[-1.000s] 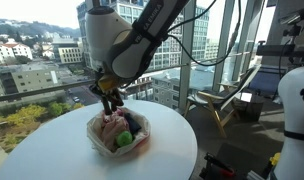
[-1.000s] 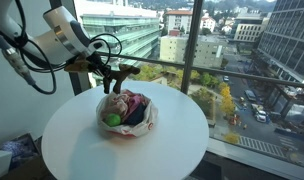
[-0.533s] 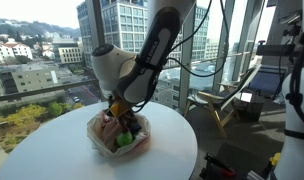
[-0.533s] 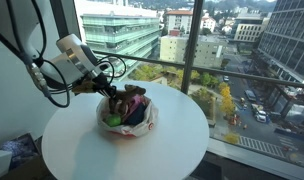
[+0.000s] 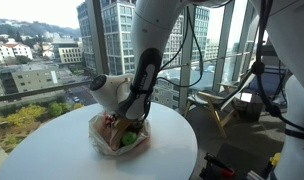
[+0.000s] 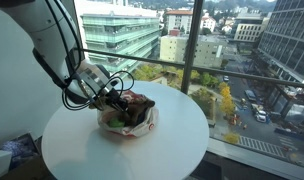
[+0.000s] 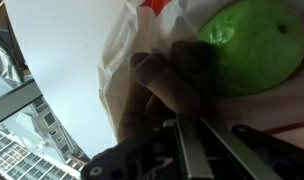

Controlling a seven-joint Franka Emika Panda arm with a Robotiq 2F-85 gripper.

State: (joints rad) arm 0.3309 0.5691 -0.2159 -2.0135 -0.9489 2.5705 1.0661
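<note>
A clear plastic bag (image 5: 110,138) of soft, colourful things sits on a round white table (image 5: 52,152); both also show in the other exterior view, the bag (image 6: 132,118) on the table (image 6: 142,152). My gripper (image 5: 121,122) (image 6: 116,103) reaches down into the bag. In the wrist view a green round thing (image 7: 257,45) lies at the upper right. A brown soft thing (image 7: 167,85) sits right at my gripper (image 7: 192,125). The fingers (image 7: 182,150) stand close together and seem pinched on the brown thing. The bag's plastic edge (image 7: 122,50) is on the left.
Tall windows and a railing run behind the table, with city buildings beyond. A wooden chair (image 5: 224,103) and dark equipment (image 5: 250,105) stand off the table's side. A white wall (image 6: 22,120) is close by the table.
The arm has lowered over the last second, and the gripper has gone from above the bag down into its contents.
</note>
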